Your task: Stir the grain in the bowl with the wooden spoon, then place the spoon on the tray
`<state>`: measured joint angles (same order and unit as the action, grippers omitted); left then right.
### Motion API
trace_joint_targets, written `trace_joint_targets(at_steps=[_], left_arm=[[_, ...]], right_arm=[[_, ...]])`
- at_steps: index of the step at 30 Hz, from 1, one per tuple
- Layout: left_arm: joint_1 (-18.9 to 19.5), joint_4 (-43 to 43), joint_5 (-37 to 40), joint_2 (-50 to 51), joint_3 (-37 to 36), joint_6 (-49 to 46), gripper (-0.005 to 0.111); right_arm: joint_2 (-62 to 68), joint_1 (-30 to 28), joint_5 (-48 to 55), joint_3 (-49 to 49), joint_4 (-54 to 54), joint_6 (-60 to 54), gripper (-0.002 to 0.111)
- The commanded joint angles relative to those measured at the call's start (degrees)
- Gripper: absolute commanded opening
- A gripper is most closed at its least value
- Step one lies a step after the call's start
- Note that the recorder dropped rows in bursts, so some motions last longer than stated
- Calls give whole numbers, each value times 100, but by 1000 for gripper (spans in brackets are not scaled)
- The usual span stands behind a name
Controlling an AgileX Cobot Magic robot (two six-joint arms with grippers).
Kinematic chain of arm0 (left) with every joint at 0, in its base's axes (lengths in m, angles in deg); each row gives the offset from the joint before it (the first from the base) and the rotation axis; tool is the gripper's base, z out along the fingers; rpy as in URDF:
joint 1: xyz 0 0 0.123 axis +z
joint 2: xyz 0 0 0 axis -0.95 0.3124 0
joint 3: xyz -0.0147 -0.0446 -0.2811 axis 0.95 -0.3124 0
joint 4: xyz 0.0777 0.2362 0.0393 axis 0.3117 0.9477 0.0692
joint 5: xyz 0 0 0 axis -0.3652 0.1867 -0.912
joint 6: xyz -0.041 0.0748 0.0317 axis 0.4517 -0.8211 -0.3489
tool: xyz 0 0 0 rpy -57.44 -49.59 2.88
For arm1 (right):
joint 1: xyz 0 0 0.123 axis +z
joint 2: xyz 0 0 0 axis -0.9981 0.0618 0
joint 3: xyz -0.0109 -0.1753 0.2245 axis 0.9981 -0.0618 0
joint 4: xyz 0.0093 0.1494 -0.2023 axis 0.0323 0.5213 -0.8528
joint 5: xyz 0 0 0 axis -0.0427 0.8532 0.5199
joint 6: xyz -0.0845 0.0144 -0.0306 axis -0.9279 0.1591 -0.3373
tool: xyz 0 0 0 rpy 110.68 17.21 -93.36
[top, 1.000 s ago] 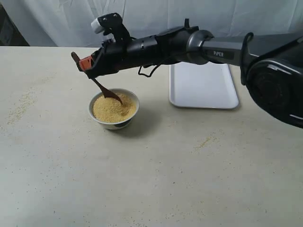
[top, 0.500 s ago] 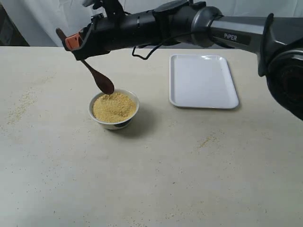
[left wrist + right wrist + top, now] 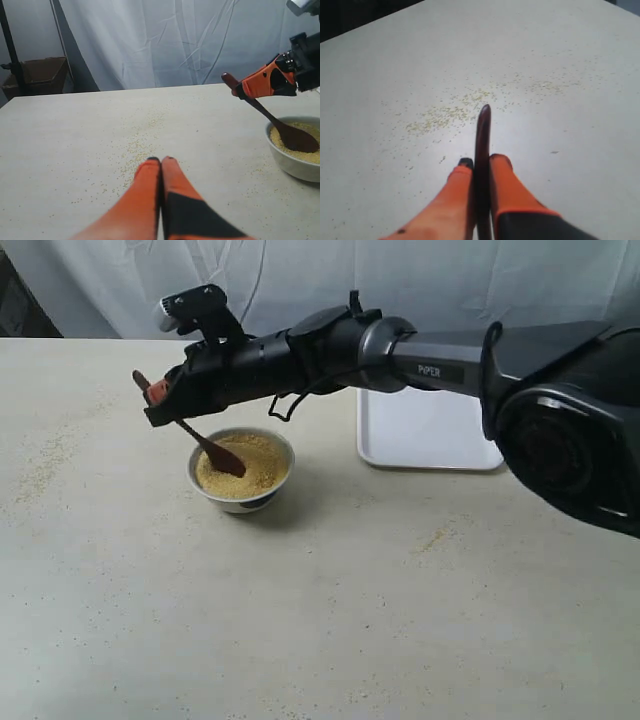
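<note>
Orange-fingered, the left gripper is held well above the table, jaws pressed together with nothing between them; loose granules are scattered on the surface just ahead of it. Farther along, the right gripper reaches across the table and is clamped on the slim handle of the wooden spoon, with a short end of the handle poking out past its fingertips. From that grip the spoon slants downward, its scoop resting in the grain that fills the white bowl just below the gripper. The tray lies well apart, back along the right arm and partly hidden by it.
</note>
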<state>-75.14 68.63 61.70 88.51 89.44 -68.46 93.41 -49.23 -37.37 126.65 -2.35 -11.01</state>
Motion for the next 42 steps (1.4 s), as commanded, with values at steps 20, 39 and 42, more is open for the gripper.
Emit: trace_joint_targets(at_steps=[20,39,42], left_arm=[[-22,9,-69,-21,-10,22,0],[-22,9,-69,-21,-10,22,0],[-22,9,-69,-21,-10,22,0]], right_arm=[[-653,12,-329,-21,-904,237,0],[-181,123,-375,-21,-1295,636,0],[-360,158,-288,-21,-1156,707,0]])
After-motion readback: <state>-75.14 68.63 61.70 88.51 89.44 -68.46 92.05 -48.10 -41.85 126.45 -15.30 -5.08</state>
